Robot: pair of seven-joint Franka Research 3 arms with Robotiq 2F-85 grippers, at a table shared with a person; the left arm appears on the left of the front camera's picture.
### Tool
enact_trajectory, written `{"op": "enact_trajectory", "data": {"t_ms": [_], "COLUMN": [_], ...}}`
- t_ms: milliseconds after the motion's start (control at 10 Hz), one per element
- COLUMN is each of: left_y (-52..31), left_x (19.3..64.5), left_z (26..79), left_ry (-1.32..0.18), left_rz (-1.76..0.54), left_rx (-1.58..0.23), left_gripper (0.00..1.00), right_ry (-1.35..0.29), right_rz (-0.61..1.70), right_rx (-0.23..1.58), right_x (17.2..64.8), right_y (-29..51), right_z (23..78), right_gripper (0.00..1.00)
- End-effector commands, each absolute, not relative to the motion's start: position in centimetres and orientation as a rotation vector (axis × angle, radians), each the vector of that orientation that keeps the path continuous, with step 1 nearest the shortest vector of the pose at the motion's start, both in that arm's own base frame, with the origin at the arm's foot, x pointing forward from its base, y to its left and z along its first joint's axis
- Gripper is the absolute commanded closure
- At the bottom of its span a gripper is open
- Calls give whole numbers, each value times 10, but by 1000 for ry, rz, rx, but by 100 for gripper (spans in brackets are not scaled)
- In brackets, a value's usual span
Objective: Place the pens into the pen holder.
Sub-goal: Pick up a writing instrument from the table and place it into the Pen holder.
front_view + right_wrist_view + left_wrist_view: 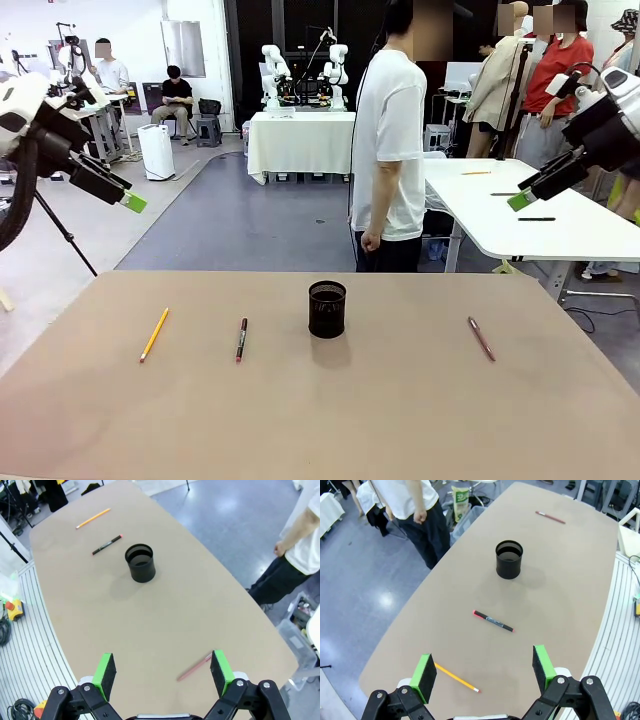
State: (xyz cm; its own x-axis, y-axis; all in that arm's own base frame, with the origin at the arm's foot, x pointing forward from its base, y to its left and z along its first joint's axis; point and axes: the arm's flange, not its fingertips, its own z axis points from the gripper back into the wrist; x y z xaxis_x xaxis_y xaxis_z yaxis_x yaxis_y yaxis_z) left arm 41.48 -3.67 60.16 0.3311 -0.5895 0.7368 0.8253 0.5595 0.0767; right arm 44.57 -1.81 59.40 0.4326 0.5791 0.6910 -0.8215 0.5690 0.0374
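The black mesh pen holder (327, 308) stands upright mid-table, also seen from above (509, 559) (140, 563). An orange-yellow pencil-like pen (154, 334) (456, 677) (93, 518) lies at the left. A dark red and black pen (241, 339) (493, 621) (107, 545) lies between it and the holder. Another dark red pen (481, 338) (550, 517) (194, 666) lies to the right. My left gripper (131, 203) (485, 672) hangs open high above the left side. My right gripper (520, 200) (163, 671) hangs open high at the right. Both hold nothing.
A person in a white T-shirt (390, 150) stands at the table's far edge, hand (420, 516) at their side. A white table (530, 215) with pens on it stands at the back right. The brown table (320, 420) is bare in front of the pens.
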Motion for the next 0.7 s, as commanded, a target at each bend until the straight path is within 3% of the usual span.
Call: {"op": "enact_trajectory", "data": {"t_ms": [0,300,500,600], "left_y": [-35,-37,-69,-72], "left_x": [415,415,428,438], "left_z": [603,602,560,545], "left_ry": [-811,-800,-577,-493], "left_rz": [-961,-948,-850,-807], "left_rx": [-356,-339,-90,-64], "left_gripper": [0,0,0,0], "right_ry": [-705,-705,-705,-705], "right_rz": [906,906,906,906], "right_rx": [427,427,427,427], "right_x": [447,447,447,447], "right_y": [-18,-18,-18,-18], "right_z": [595,595,595,595], "right_gripper": [0,0,0,0]}}
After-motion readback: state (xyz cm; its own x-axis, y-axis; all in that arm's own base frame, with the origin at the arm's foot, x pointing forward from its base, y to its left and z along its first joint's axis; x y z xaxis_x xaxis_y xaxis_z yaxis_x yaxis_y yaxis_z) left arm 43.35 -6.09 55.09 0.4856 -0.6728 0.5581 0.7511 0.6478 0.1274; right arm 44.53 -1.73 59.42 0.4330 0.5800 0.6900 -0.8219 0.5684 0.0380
